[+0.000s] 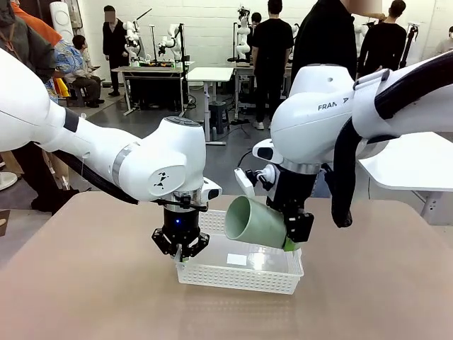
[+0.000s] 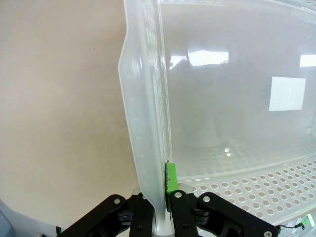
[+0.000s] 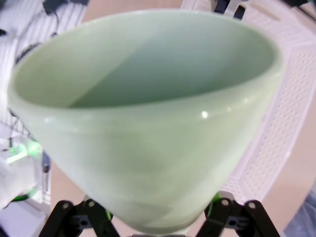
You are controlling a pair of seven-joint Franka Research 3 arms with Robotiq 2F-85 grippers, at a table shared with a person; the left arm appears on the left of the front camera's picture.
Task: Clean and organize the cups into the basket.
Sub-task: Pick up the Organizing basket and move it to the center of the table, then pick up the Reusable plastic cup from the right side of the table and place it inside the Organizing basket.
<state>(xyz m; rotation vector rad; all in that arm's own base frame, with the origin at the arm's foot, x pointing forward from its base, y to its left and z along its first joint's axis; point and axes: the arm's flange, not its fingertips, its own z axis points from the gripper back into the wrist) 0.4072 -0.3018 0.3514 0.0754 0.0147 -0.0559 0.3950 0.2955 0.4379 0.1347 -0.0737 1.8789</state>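
The white lattice basket rests on the tan table in the front view. My left gripper is shut on the basket's left end wall, one green pad pressed against its inner face. A pale mint green cup hangs tilted above the basket, mouth turned to the left. My right gripper is shut on the cup's narrow base. In the right wrist view the cup takes up most of the frame with the basket's lattice behind it.
A small white label lies on the basket floor. Bare tan tabletop spreads around the basket. A person stands at the far side, and a white table stands at the right.
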